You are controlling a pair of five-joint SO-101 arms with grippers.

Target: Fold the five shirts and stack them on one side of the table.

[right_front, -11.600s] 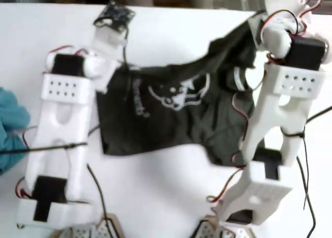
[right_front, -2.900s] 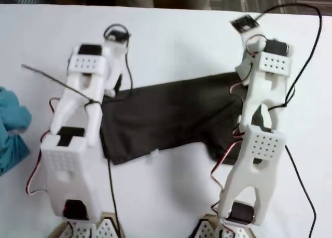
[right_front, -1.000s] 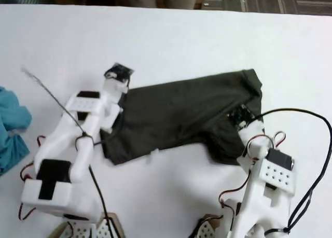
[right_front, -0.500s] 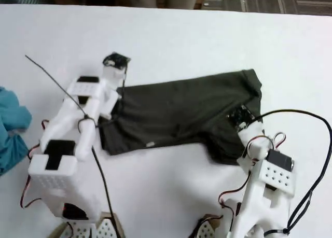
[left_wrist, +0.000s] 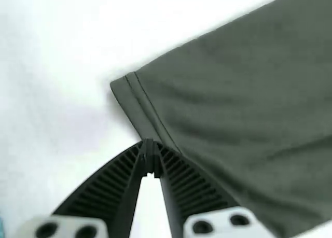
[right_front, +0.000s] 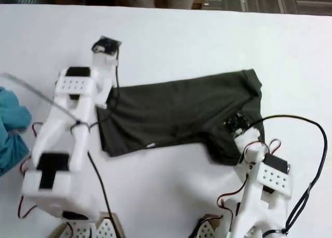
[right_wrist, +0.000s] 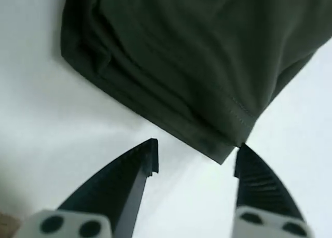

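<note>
A dark green shirt (right_front: 181, 113) lies folded into a long band across the middle of the white table (right_front: 171, 36). In the high view my left arm (right_front: 78, 93) stands over the shirt's left end. My left gripper (left_wrist: 149, 163) is shut, its tips meeting just beside the hemmed corner (left_wrist: 127, 90), with no cloth seen between them. My right arm (right_front: 262, 178) comes in from the near right. My right gripper (right_wrist: 194, 160) is open low over the table, and the shirt's near right corner (right_wrist: 223, 152) lies between its fingers.
A crumpled teal shirt (right_front: 10, 129) lies at the table's left edge. Cables trail from both arms, one looping past the right arm (right_front: 316, 160). The arm bases (right_front: 155, 230) stand at the near edge. White table surface stretches beyond the shirt.
The left arm has drawn back from the shirt's left end toward the far side and risen. The shirt's left edge shifted slightly. The right arm has hardly moved.
</note>
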